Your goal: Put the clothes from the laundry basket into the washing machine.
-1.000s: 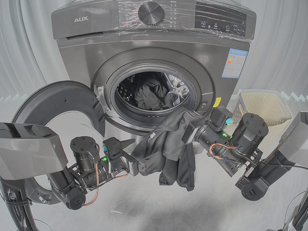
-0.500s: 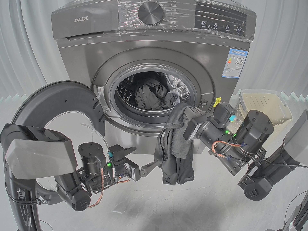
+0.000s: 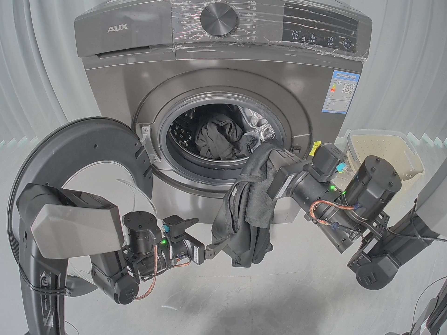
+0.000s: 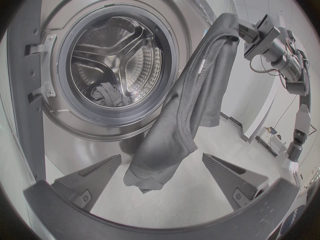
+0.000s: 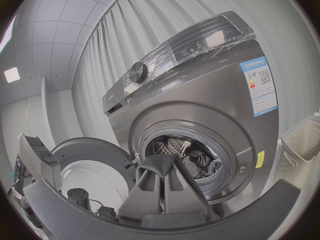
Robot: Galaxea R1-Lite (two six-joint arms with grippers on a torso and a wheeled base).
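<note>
The right claw (image 3: 274, 158) was clenched on the top fold of a dark grey cloth garment (image 3: 244, 210), held high so that it hung free. Just beyond this claw stood the large grey steel front-loading washing machine (image 3: 223, 70), its round door (image 3: 79, 145) swung wide, leaving the drum reachable. Behind the claw's arm sat the cream plastic laundry basket (image 3: 377, 133). Below, the left claw (image 4: 160, 156) had its jaws spread either side of the garment's hanging end, probably to gather it. Dark clothes (image 3: 219, 138) already lay in the drum.
</note>
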